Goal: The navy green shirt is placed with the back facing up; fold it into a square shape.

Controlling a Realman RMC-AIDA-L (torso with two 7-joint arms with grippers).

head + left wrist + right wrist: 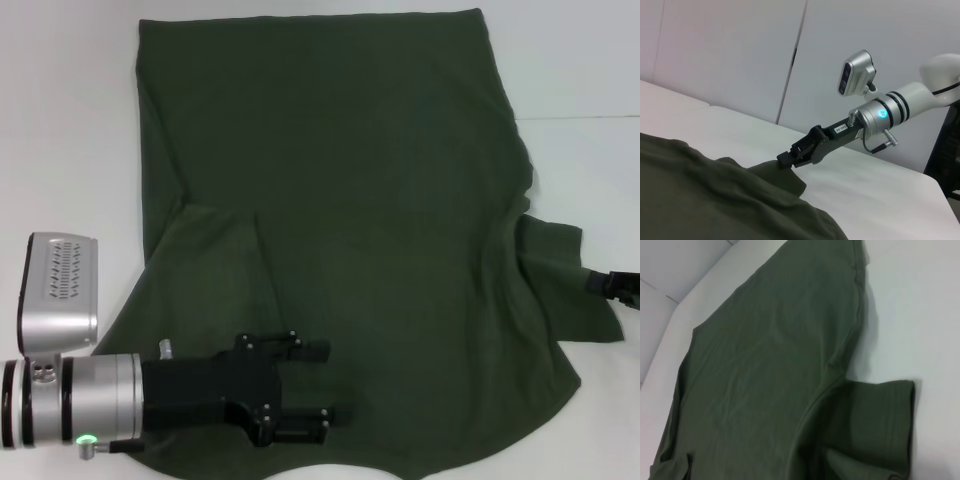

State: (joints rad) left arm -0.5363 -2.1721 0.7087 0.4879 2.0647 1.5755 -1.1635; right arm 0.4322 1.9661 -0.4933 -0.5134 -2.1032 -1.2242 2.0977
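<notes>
From the head camera, I see the navy green shirt [340, 220] spread plain side up over most of the white table [60, 120]. Its left sleeve is already folded inward onto the body. My left gripper [315, 385] hovers over the shirt's near left part, fingers spread apart and holding nothing, probably just clear of that fold. At the right edge, my right gripper [612, 285] meets the outstretched right sleeve.

The left wrist camera looks across the cloth [715, 195] and shows the right gripper [786, 159] with its fingers closed on the sleeve's edge, lifting it slightly off the table, presumably to fold that sleeve in to match.

The right wrist camera shows the shirt [765, 370] lying flat, the right sleeve jutting sideways, its hem rumpled; that gripper's own fingers are not visible here.
</notes>
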